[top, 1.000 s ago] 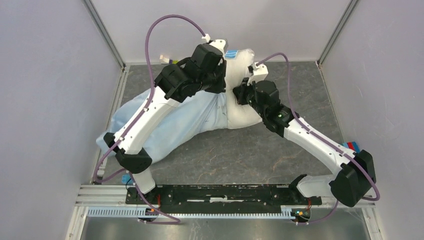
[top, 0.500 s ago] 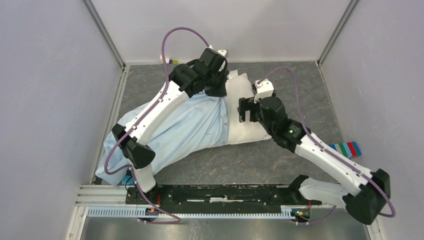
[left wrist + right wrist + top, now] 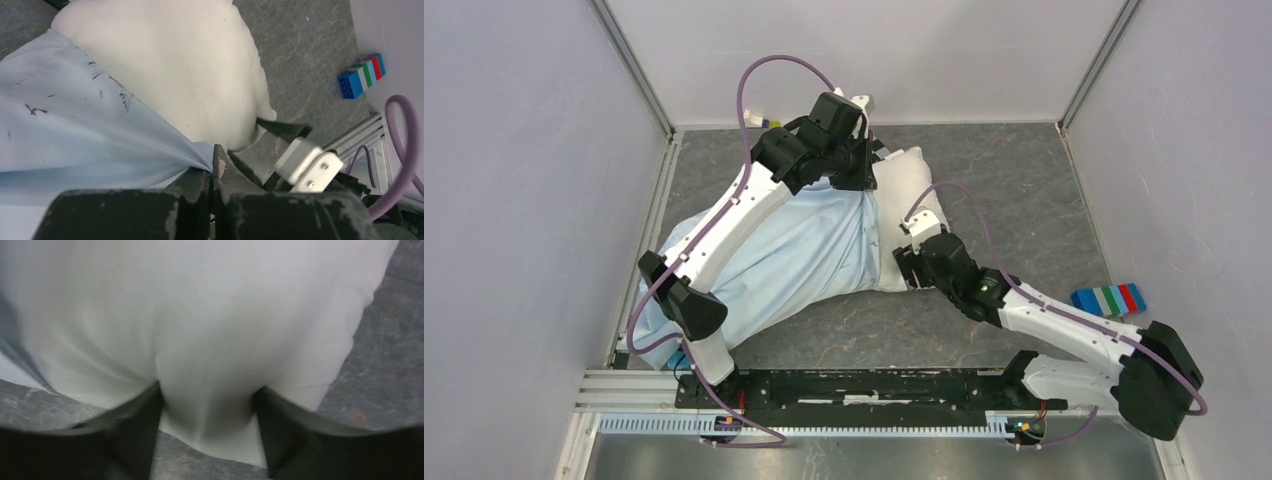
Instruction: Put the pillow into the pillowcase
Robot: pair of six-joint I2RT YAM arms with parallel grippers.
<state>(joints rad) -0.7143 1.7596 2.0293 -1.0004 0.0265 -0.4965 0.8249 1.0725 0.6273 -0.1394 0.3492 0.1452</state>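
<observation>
The pillow (image 3: 911, 195) lies on the grey table (image 3: 1024, 180), toward the far middle, and looks to be more than half inside the pillowcase (image 3: 794, 250). The blue cloth covers its left part and stretches away to the near left, while the right end, plain and white, sticks out of the opening. How deep the pillow reaches inside the sack cannot be told, since the cloth hides it. The left gripper (image 3: 212, 170) sits at the far side of the opening with its jaws pressed together, pinching the hem of the pillowcase; the cloth is drawn into a taut fold up to the pinch. The right gripper (image 3: 207, 390) is at the near edge of the bare end, its jaws spread wide with a bulge of pillow between them, not squeezing it as far as the wrist view shows. So the stuffing is well under way but not finished. What seems left is to push the exposed end in, or draw the hem over it, until no white shows, and then settle the corners
</observation>
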